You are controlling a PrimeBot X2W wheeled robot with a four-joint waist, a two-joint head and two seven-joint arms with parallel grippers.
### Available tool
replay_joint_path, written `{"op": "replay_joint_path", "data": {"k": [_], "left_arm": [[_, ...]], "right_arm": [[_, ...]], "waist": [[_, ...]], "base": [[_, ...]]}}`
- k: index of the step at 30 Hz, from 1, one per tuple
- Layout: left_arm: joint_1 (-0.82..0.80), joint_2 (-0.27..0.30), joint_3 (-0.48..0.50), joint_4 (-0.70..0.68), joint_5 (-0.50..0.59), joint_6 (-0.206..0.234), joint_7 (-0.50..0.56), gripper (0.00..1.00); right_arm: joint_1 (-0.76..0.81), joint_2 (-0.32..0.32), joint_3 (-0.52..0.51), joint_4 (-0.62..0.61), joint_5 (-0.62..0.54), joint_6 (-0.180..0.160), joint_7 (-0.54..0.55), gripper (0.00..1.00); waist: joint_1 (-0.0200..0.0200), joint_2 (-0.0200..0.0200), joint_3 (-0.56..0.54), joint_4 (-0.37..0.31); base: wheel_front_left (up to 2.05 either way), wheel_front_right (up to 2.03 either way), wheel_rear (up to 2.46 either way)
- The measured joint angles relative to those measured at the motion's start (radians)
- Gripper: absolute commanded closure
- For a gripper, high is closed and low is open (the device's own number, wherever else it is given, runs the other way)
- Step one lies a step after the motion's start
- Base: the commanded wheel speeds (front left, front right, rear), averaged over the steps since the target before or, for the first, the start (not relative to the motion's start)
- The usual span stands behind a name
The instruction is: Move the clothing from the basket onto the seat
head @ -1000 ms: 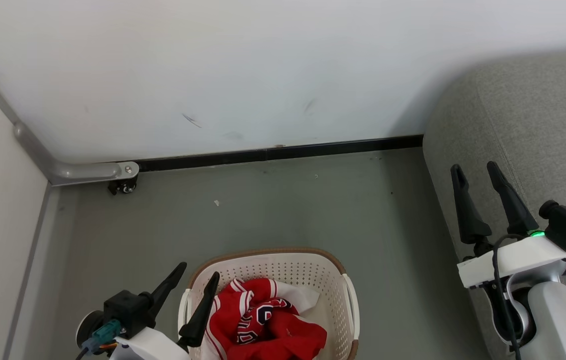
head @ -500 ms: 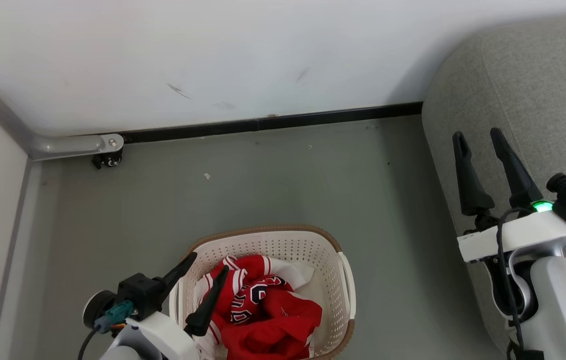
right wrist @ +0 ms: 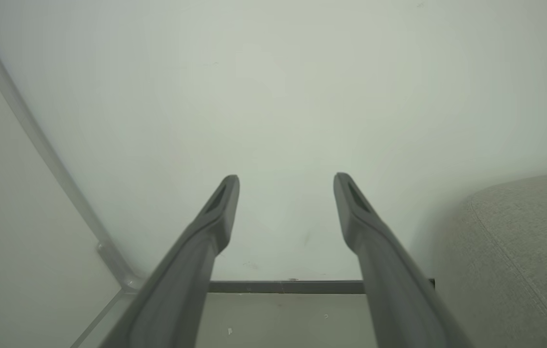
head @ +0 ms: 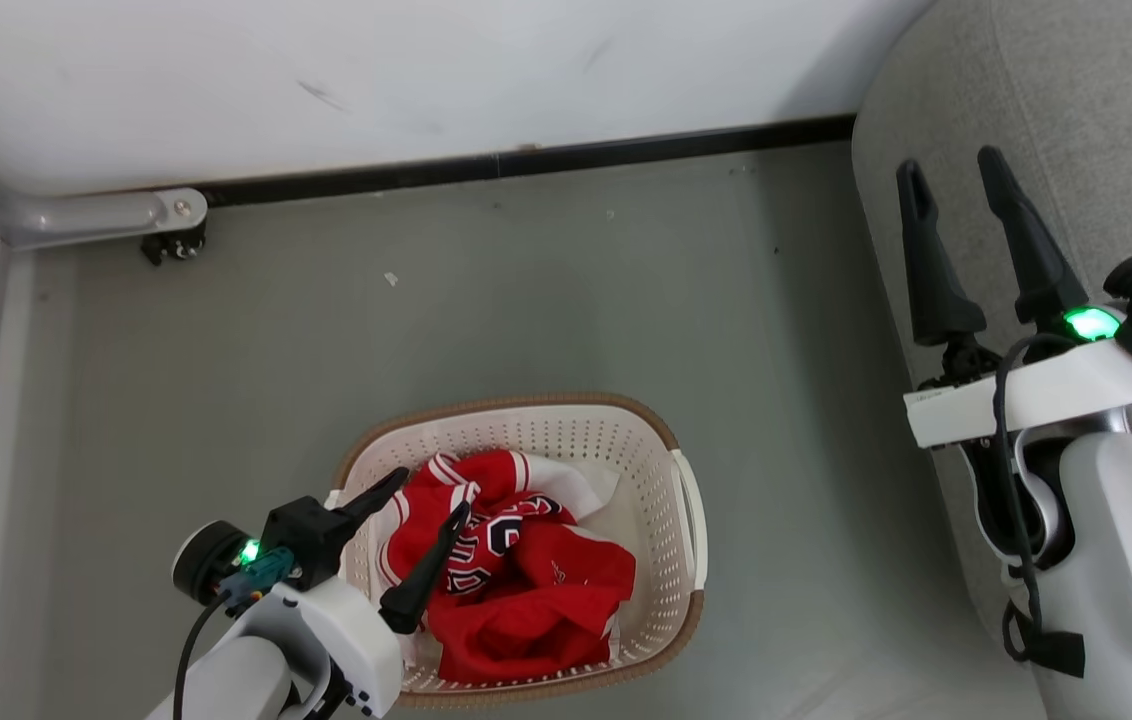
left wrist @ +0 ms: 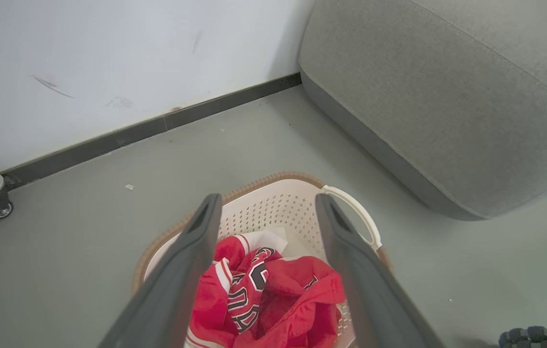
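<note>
hanging the left jaws, spread wide and holding nothing, just over the near-left rim of the basket (head: 546, 440), tips pointing down at the clothing (head: 526, 590). noting the clothing lying bunched in a red heap inside the basket, down on the floor (head: 526, 290), well apart from the sofa (head: 1076, 120) at the right. holding the right jaws open and empty too, up beside the sofa's edge, away from the work.

judging the step as reaching in for a first grab. aiming for the high fold in the middle of the heap, not the flat white panel by the far wall. lowering straight down, keeping both tips inside the rim and off the perforated wall, avoiding any snagging or dragging of the basket. pressing a little into the fabric before closing, gathering several layers at once. closing fully, then lifting slowly and high, letting the hanging cloth clear the rim before swinging right toward the sofa. watching for a second jersey coming up tangled, or the light basket rising along with it.
</note>
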Motion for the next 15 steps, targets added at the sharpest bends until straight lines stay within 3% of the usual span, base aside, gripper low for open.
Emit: {"op": "replay_joint_path", "data": {"k": [15], "left_arm": [[-0.144,0.007,-0.102,0.097,0.008,0.000,0.057,0.00]], "right_arm": [[-0.072,0.000,0.011,-0.030,0.001,0.000,-0.001,0.00]], "waist": [[-0.0001,0.0000,0.137,-0.012]], "base": [[0.00,0.00,0.00]]}}
